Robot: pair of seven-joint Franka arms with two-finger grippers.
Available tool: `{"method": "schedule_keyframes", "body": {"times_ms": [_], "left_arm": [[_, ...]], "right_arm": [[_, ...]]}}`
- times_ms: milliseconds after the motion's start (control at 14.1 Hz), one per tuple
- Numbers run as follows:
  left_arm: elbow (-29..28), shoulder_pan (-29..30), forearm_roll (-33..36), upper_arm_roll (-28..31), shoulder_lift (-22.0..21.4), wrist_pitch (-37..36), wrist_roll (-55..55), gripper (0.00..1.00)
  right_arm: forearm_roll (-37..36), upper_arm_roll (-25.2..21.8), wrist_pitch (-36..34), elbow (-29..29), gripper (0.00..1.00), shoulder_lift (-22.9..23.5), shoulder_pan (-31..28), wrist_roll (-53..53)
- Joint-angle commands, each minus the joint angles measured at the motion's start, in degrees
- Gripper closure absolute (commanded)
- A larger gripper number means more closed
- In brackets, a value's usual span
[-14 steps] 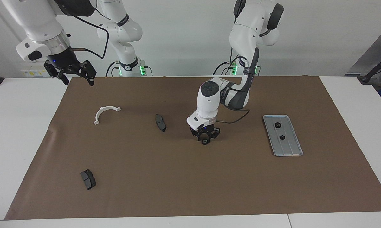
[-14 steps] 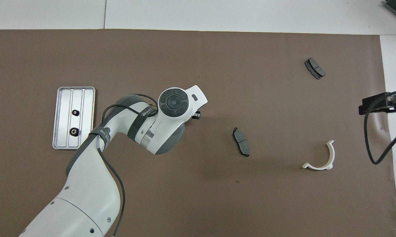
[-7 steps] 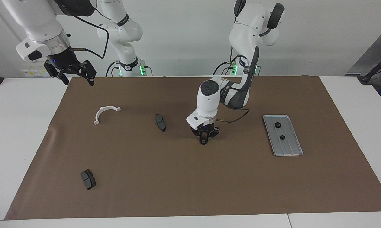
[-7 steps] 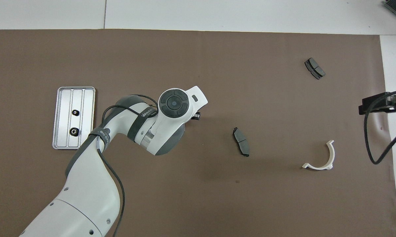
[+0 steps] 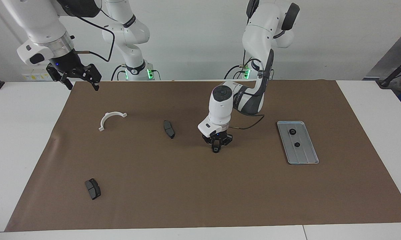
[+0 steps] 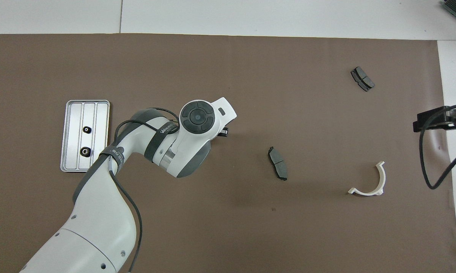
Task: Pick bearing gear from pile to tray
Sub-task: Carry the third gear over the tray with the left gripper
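My left gripper [image 5: 216, 148] is low over the middle of the brown mat, shut on a small black bearing gear [image 5: 216, 151] at its fingertips. In the overhead view the left wrist [image 6: 197, 118] hides both gear and fingertips. The silver tray [image 5: 306, 152] [image 6: 99, 125] lies toward the left arm's end of the table and holds two black gears [image 5: 291, 131] [image 5: 297, 144]. What is left of the pile is a white half-ring bracket [image 5: 111, 119] and two dark brake pads [image 5: 169, 129] [image 5: 92, 188]. My right gripper [image 5: 82, 84] waits open, raised over the mat's edge.
A brown mat [image 5: 200, 186] covers most of the white table. The brake pad [image 6: 277, 163] nearest the left gripper lies toward the right arm's end from it. A black cable loops from the right wrist [image 6: 433, 151].
The left gripper's fingers closed onto the bearing gear. The left arm has since shifted slightly toward the tray. The right arm has not moved.
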Motion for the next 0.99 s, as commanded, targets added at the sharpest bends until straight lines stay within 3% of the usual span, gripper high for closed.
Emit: {"method": "schedule_keyframes", "body": {"times_ms": [0,213,355,923], "left_arm": [[1.42,1.52,-1.9,0.35,-0.86,-2.43,0.2,0.97],[6.88,6.52,-3.75,0.35,-0.24,-8.23,0.46,1.0],[6.8,10.91,-4.28,0.17,-1.2,-8.85,1.95,1.0],[-5.84,27.17,-4.45,0.26,-10.6,-10.26,27.41,0.97]], "right_arm": [[1.55,0.27,0.39,-1.46,0.0,-1.2,-0.65,-0.88],[1.55,0.27,0.47,-1.46,0.0,-1.2,-0.65,-0.88],[1.55,0.27,0.39,-1.46,0.0,-1.2,-0.65,-0.88],[1.55,0.27,0.39,-1.46,0.0,-1.2,-0.65,-0.88]]}}
